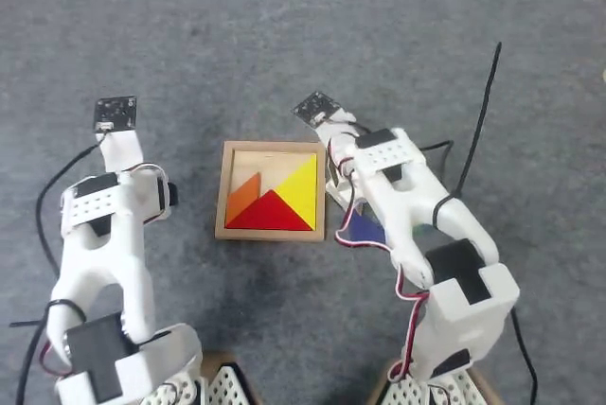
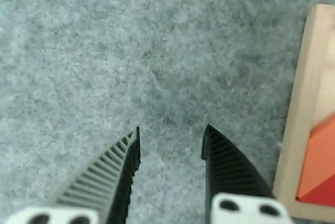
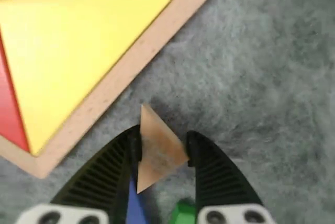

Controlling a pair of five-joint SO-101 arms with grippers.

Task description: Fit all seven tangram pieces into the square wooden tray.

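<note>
Right gripper (image 3: 162, 141) clamps a wooden triangle (image 3: 157, 153) beside the tray (image 3: 136, 55) at mid-frame, for loading; left gripper (image 2: 170, 140) hovers, jaws apart

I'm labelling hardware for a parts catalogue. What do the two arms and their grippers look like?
The left arm and right arm are white plastic with black motor blocks. Thin red and white wires loop along the right one; black cables trail off. The left gripper and right gripper have dark, ribbed, pointed fingers on white mounts.
</note>
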